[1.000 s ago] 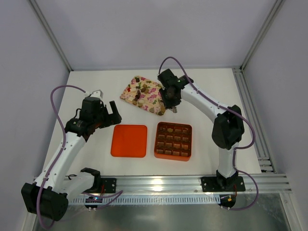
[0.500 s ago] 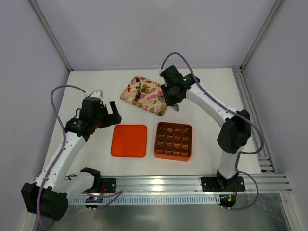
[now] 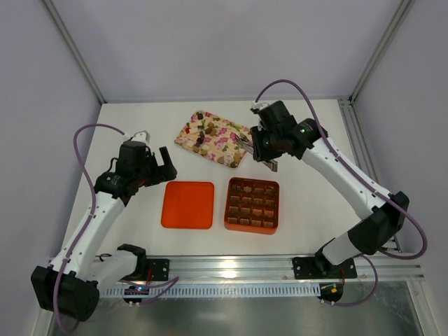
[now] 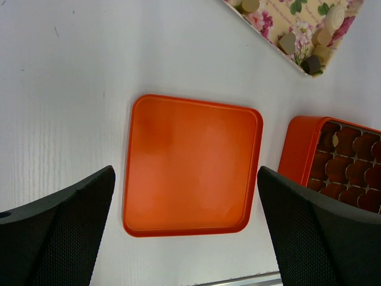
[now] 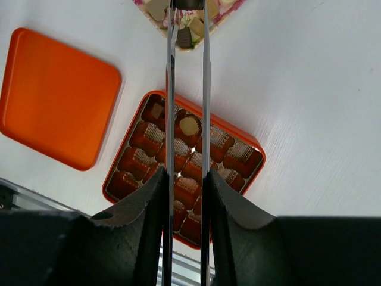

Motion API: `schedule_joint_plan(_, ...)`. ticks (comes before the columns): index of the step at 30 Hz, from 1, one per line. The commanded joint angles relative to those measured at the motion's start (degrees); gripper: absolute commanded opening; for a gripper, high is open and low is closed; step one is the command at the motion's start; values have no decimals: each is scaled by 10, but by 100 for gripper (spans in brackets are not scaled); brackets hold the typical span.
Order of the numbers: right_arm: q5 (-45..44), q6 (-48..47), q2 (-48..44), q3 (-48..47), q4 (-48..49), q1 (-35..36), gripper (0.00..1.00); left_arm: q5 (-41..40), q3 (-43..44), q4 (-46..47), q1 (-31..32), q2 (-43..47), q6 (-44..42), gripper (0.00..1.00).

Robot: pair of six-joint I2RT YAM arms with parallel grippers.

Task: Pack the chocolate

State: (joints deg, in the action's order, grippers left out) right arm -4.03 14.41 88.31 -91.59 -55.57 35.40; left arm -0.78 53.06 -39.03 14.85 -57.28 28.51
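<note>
— Where's the chocolate got to?

— Mostly on the floral tray, not in the orange box (image 3: 252,229), which sits toward the near edge of the table (image 3: 154,119), a little right of the middle. Its brown grid cells are nearly all empty, and one cell has a pale round chocolate (image 5: 189,125). The loose chocolates (image 3: 203,133), dark and tan, lie on the floral tray (image 3: 220,145) toward the far edge, which is set askew to the table's sides.

— And the lid?

— The orange lid (image 3: 187,204) lies flat just left of the box, with a strip of table between them.

— What about the right gripper?

— The right gripper (image 5: 189,7) carries two long thin metal blades. They stand a narrow gap apart and look pinched on a dark chocolate (image 5: 189,3) at the tips. From its wrist camera the tips line up over the tray's corner nearest the box, and the box shows beneath the blades.

— The left one?

— The left gripper (image 3: 159,169) hangs above the table by the lid's far left corner. Its jaws are spread wide, and the lid shows beneath them.
</note>
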Motion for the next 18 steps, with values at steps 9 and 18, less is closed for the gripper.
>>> schedule_joint_plan(9, 33, 35, -208, 164, -41, 0, 34, 6, 6, 11, -3, 4, 3, 100)
schedule_joint_plan(18, 61, 47, -275, 243, -72, 4, 34, 6, 6, 11, -2, 4, 2, 100)
